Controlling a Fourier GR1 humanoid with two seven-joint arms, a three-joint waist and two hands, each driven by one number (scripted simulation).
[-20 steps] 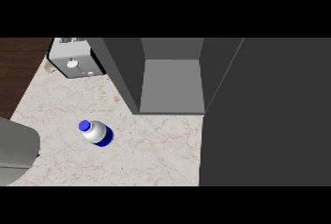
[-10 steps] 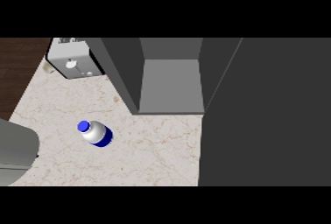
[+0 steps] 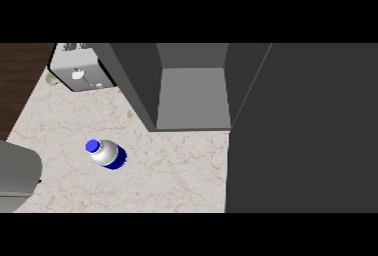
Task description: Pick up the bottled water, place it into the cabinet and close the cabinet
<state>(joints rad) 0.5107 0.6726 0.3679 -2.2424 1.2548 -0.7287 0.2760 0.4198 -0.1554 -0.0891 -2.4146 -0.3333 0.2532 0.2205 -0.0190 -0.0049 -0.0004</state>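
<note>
The bottled water (image 3: 105, 153), a silver bottle with a blue cap and a blue base, stands upright on the marble counter (image 3: 170, 175), left of centre. Behind it to the right, the dark grey cabinet (image 3: 192, 95) stands open, its pale inner shelf bare. The cabinet's door (image 3: 303, 130) is swung out and fills the right side of the view. Neither hand shows in the head view. A grey rounded shape (image 3: 15, 172) sits at the lower left edge, with no black hand on it.
A silver box-like appliance (image 3: 77, 70) stands at the back left, beside the cabinet's left wall. The counter's left edge runs diagonally, with dark wood (image 3: 18, 75) beyond it.
</note>
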